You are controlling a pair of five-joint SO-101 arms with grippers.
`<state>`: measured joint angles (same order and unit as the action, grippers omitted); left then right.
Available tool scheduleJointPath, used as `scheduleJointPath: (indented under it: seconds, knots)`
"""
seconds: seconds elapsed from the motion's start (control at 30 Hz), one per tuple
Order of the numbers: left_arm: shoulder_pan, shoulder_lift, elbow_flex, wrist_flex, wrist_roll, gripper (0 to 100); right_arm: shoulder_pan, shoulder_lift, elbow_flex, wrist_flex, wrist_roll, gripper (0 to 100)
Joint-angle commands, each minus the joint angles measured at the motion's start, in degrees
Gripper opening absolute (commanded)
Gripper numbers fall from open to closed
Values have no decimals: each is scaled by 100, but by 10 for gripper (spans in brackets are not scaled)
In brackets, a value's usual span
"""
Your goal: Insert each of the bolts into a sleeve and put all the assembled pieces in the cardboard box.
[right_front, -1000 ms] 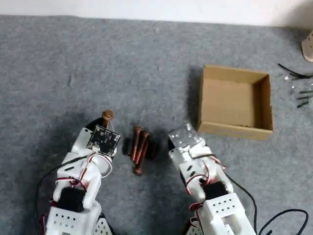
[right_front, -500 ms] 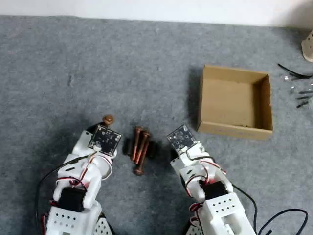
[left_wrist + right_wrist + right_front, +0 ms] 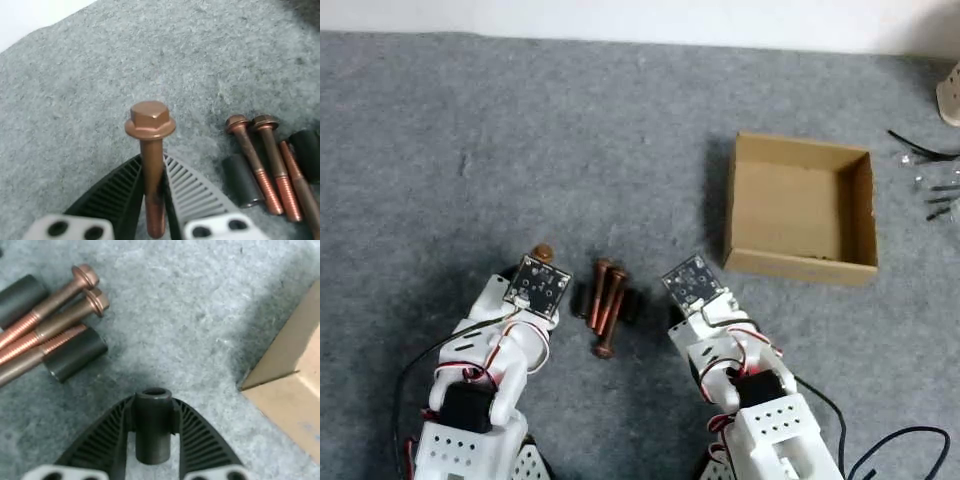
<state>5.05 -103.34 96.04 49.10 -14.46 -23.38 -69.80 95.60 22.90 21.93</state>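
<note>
We note a grey, felt-like mat [image 3: 520,130] covering the whole table. A white strip [image 3: 620,15] runs along its far edge. Far right: loose black ties [image 3: 932,190] and a pale object [image 3: 951,95], partly cropped.

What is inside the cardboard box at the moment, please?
Inside the cardboard box I can see bare brown floor, with nothing lying on the visible part. Its near wall covers a narrow strip of floor just behind it, so that strip cannot be checked.
</note>
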Motion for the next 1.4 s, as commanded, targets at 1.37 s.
scheduleJointPath:
  seconds: [1.37]
  knots:
    - [374, -48, 119, -4343, 2655, 7, -725, -66, 233, -2299, -1345, 6]
